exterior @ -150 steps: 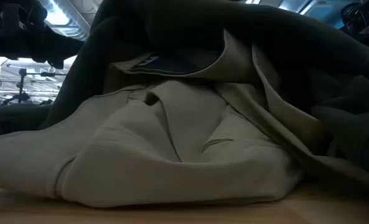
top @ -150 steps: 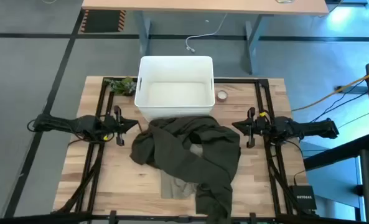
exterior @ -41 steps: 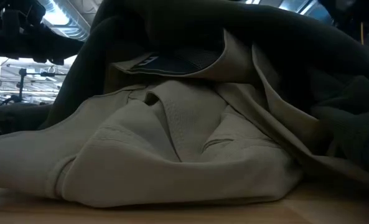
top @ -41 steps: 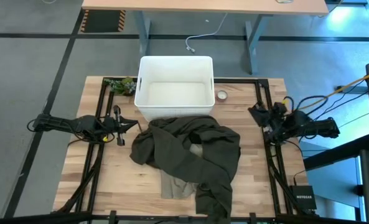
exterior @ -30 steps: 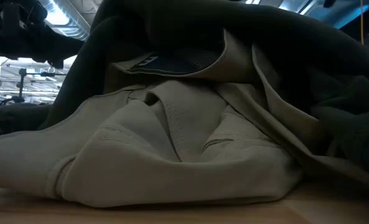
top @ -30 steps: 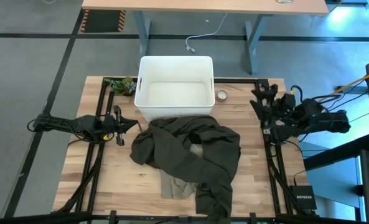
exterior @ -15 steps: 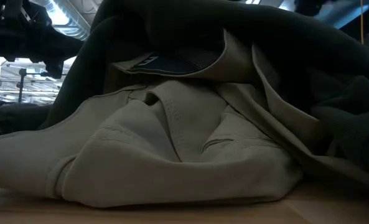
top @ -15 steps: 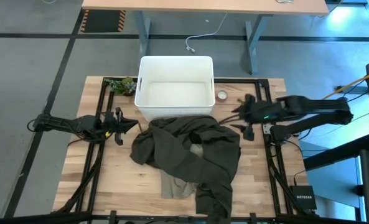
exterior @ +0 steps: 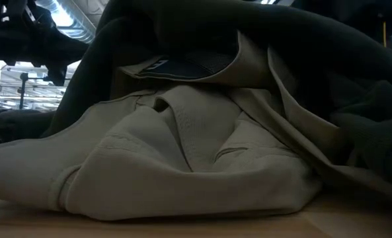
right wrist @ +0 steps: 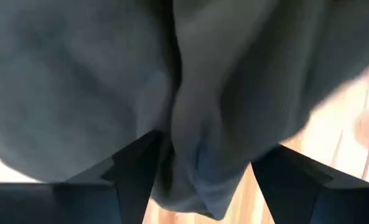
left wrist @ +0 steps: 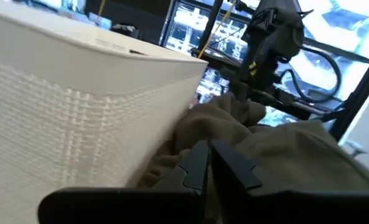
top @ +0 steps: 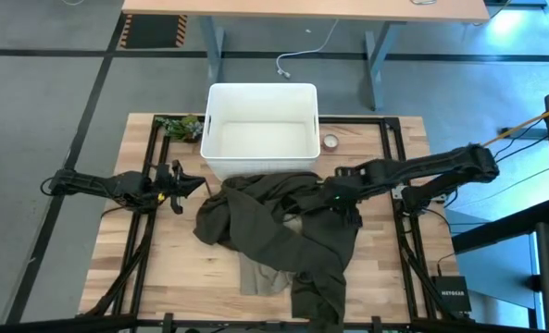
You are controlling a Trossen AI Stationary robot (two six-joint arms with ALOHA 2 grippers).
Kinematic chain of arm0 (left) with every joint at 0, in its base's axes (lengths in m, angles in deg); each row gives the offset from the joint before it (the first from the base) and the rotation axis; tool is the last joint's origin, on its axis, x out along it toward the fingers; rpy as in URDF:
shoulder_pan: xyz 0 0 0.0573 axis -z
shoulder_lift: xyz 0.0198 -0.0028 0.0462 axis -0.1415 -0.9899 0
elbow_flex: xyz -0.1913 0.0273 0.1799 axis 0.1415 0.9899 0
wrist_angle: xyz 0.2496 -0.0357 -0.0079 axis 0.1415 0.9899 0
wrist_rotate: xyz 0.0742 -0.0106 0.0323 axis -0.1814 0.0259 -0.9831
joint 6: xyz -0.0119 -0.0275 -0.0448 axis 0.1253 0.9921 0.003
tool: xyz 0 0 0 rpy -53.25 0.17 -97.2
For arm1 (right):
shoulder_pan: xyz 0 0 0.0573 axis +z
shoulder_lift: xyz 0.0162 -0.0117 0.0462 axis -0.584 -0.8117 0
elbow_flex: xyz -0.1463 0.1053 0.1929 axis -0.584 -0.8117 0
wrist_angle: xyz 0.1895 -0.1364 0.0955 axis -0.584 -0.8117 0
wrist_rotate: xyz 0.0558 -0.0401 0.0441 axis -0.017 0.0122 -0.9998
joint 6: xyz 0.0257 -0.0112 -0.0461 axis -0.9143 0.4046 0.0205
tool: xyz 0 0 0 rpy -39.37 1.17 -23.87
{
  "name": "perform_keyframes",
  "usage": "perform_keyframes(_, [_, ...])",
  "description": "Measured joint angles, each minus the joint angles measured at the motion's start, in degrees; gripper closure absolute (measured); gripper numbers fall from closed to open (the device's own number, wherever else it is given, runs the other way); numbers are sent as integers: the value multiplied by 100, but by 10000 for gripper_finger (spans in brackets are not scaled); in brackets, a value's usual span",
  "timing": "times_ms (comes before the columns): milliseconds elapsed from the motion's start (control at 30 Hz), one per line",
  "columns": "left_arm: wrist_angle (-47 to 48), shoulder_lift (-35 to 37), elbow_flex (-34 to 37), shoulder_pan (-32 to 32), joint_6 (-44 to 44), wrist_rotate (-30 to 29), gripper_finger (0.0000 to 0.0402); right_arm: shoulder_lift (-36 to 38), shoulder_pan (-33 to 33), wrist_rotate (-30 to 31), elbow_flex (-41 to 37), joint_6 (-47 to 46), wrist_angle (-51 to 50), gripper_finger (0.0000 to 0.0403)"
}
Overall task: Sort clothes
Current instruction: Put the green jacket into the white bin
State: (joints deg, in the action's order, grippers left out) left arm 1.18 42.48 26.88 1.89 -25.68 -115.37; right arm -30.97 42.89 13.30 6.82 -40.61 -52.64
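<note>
With the olive garment (top: pixel 283 231) heaped on the worktop (top: pixel 181 277) just in front of the bin (top: pixel 261 139), the right gripper (top: pixel 334 197) hangs over its bin-side edge, fingers spread. Descend, pinch one fold only. Left gripper (top: pixel 174 178), fingers pressed together, waits beside the bin.

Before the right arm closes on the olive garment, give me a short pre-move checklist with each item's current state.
1. Right gripper over the olive garment: ok.
2. Its fingers spread, fabric between them: ok.
3. Only one layer would be pinched: cannot tell.
4. White bin free to receive clothes: ok.
5. Left gripper shut, parked left of the pile: ok.
6. Beige garment lies underneath, might lift too: cannot tell.
</note>
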Motion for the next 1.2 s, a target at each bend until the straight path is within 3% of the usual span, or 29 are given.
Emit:
perform_keyframes(200, [-9, 0, 0, 0, -41, -306, 386, -102, 0, -495, -2, 319, 695, 161])
perform_keyframes(433, [-9, 0, 0, 0, -28, -313, 386, -152, -2, 35, -9, 429, 1443, 173])
perform_keyframes(600, [-9, 0, 0, 0, -44, -313, 386, -149, -2, -658, -11, 451, 1739, 174])
perform_keyframes(900, [-9, 0, 0, 0, -26, -315, 386, -105, 52, -2540, 142, -34, 1786, 174])
perform_keyframes(1000, [-9, 0, 0, 0, 12, -315, 386, -105, 223, -2435, 142, -163, 2124, 174])
perform_keyframes(1200, [-9, 0, 0, 0, 24, -313, 386, -282, 818, -1013, 142, -186, 2602, 174])
